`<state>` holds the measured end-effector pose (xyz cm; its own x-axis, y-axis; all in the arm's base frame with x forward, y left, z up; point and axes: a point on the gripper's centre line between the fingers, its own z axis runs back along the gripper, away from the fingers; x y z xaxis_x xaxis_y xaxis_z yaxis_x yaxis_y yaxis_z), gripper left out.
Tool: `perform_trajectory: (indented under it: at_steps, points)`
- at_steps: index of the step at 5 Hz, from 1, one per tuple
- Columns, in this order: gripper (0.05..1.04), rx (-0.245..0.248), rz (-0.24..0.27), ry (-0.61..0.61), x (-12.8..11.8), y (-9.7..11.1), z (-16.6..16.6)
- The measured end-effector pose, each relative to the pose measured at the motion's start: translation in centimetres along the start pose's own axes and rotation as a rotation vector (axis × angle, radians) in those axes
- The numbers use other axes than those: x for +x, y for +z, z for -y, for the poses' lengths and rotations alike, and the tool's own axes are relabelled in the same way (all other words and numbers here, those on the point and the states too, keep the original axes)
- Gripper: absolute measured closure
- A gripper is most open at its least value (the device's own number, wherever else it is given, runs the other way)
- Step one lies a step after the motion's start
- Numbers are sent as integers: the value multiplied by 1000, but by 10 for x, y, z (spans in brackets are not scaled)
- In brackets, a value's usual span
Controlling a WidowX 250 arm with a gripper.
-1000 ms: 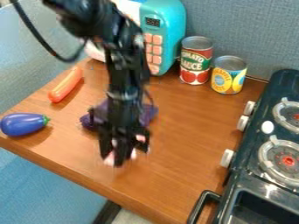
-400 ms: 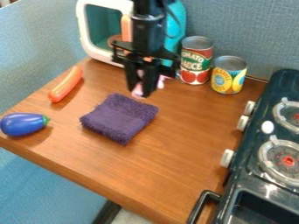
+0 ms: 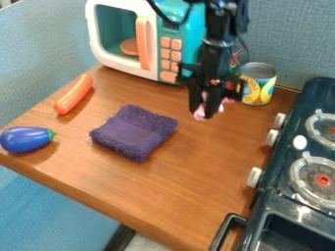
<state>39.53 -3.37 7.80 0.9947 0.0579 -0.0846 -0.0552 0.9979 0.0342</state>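
Near the gripper, whose opening and any hold I cannot tell, the cloth lies on the table, likely light, limp and unslippery, best pinched through its layers at an edge.

Black robot arm at upper right, nearly upright, jaws pointing down

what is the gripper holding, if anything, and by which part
A small pink thing, held between the fingers of the black gripper. They hide much of it, so which part they grip cannot be told.
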Motion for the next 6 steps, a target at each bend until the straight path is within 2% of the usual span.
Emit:
perform_trajectory:
  at_steps: [1,3,4,6]
  points:
    - [791,21,-21,-14,13,-11,7]
    - [791,0,-73,-10,33,-44,16]
    - [732,-2,-86,-8,34,-50,17]
    - [143,-9,-84,18,29,-53,18]
